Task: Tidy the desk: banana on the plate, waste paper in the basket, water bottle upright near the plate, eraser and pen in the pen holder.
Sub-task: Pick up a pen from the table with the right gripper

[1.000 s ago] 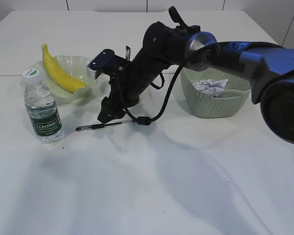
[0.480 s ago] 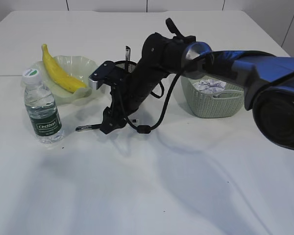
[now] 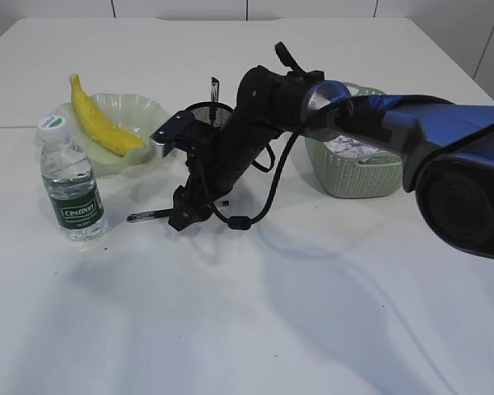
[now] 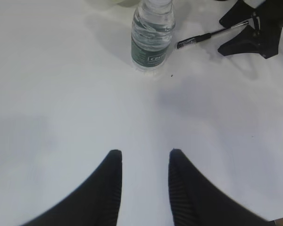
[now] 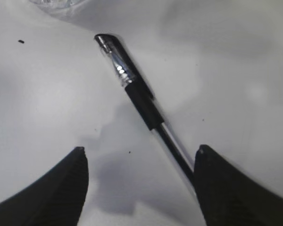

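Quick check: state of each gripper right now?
Left gripper: partly open, empty, above bare table.
Right gripper: open wide, straddling the pen, not gripping it.

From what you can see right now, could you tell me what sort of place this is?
Probably a lab desk staged as a tidy-up workspace: a plain white table holding a pen, a mesh pen holder, a water bottle and a small wastebasket.

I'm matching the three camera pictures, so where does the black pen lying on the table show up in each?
Exterior view: black pen, left of centre, partly behind the right gripper.
Left wrist view: upper right.
Right wrist view: diagonal through the centre, between open fingers.
Shared landmark: clear plastic water bottle beside the pen's end.
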Action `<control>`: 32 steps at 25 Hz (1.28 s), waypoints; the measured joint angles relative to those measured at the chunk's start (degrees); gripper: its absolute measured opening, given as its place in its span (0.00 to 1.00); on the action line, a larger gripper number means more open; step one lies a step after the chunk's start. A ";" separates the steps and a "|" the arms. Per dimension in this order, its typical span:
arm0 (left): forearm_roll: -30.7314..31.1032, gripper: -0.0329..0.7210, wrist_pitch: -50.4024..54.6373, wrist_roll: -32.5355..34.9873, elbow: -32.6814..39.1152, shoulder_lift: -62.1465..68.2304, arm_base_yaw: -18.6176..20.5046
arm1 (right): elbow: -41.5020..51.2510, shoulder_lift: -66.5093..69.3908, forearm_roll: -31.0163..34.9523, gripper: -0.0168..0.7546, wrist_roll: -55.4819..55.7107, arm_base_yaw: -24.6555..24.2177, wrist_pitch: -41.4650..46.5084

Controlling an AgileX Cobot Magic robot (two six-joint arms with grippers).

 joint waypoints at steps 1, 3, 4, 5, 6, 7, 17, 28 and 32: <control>0.00 0.36 0.00 0.00 0.00 0.00 0.00 | 0.00 0.11 -0.11 0.70 0.04 0.00 -0.03; 0.00 0.36 0.00 0.12 0.00 0.00 0.00 | 0.00 0.11 -0.11 0.70 0.13 0.00 -0.03; 0.00 0.36 0.00 0.12 0.00 0.00 0.00 | 0.00 0.11 -0.11 0.69 0.13 0.00 -0.03; 0.00 0.36 0.00 0.12 0.00 0.00 0.00 | 0.00 0.11 -0.11 0.69 0.13 0.00 -0.03; 0.00 0.36 0.00 0.12 0.00 0.00 0.00 | 0.00 0.11 -0.11 0.68 0.17 0.00 -0.03; 0.00 0.36 0.00 0.12 0.00 0.00 0.00 | 0.00 0.11 -0.11 0.68 0.26 0.00 -0.03; 0.00 0.36 0.00 0.12 0.00 0.00 0.00 | -0.23 0.11 -0.11 0.67 1.34 0.00 3.33; 0.00 0.36 0.00 0.12 0.00 0.00 0.00 | -0.27 0.22 -3.34 0.42 1.97 0.14 5.59; 0.00 0.36 0.00 0.12 0.00 0.00 0.00 | -0.27 0.22 -4.56 0.37 2.33 0.26 6.23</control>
